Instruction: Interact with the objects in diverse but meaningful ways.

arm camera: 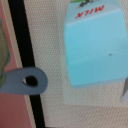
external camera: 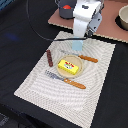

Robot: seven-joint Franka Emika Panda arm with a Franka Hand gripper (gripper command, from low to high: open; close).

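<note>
A light blue carton (arm camera: pixel 95 47) marked MILK in red lies on the pale placemat (external camera: pixel 95 75); in the exterior view this light blue carton (external camera: pixel 76 47) sits at the mat's far edge. My gripper (external camera: pixel 81 39) hangs right over it, and its jaws are hidden by the wrist housing. A yellow packet with a red label (external camera: pixel 67 66) rests on a small plate (external camera: pixel 73 62). The brown sausage (external camera: pixel 49 58) lies on the mat on the exterior view's left. A red tomato (external camera: pixel 65 7) sits in the grey pot behind the arm. One grey pot handle (arm camera: pixel 25 81) shows in the wrist view.
A wooden-handled knife (external camera: pixel 86 58) lies beyond the plate and a wooden-handled fork (external camera: pixel 67 80) lies in front of it. A brown board (external camera: pixel 112 27) at the back carries a pale bowl (external camera: pixel 123 17). A black cable (external camera: pixel 37 27) loops over the dark table.
</note>
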